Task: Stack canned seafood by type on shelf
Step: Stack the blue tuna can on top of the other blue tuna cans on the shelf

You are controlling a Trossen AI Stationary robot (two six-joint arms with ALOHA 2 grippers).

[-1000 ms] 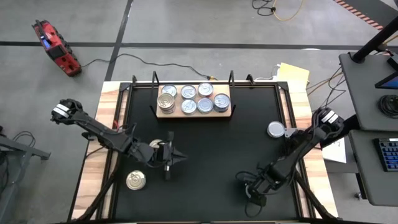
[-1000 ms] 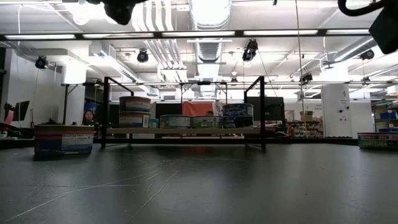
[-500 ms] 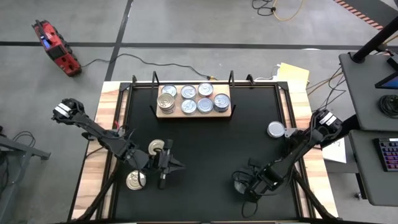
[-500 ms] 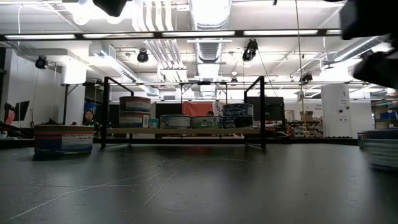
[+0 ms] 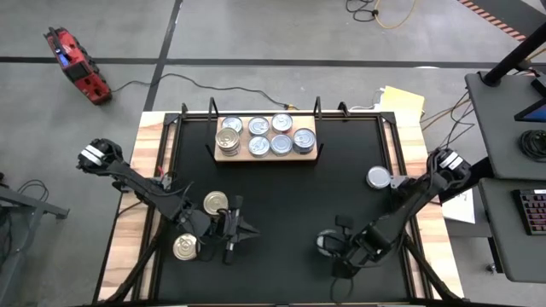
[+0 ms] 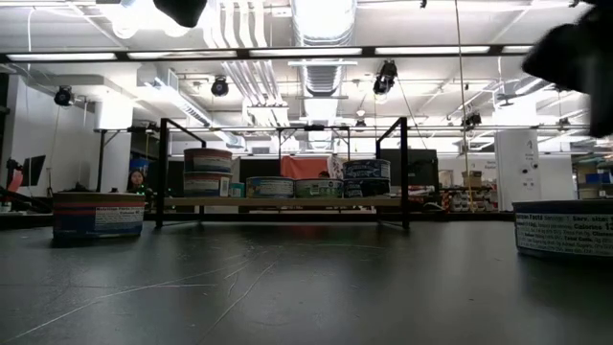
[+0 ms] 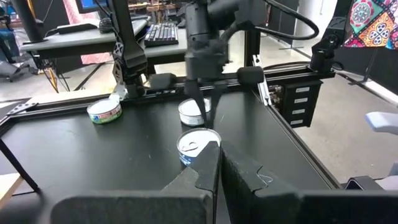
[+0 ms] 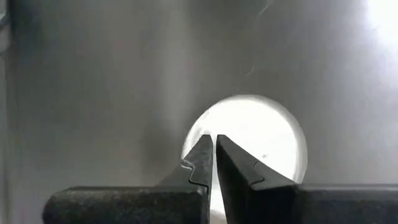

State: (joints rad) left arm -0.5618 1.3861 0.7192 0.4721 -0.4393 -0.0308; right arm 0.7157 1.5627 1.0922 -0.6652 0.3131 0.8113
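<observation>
Arms: two slim dark jointed arms, matte black links.
Wrist ends: each outer joint carries a white-and-black banded cap (seen from above).
Fingers (image 7: 208,171): dark, angular, wedge-shaped, with stepped notches along their inner edges.
Cables: thin black leads along the links.

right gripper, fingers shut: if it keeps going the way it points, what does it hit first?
Most likely the round silver-topped can directly ahead: the right gripper, fingers shut, points straight at its lid. The high view shows the gripper over that can near the table's front. How far the gripper is from the lid is unclear.
</observation>
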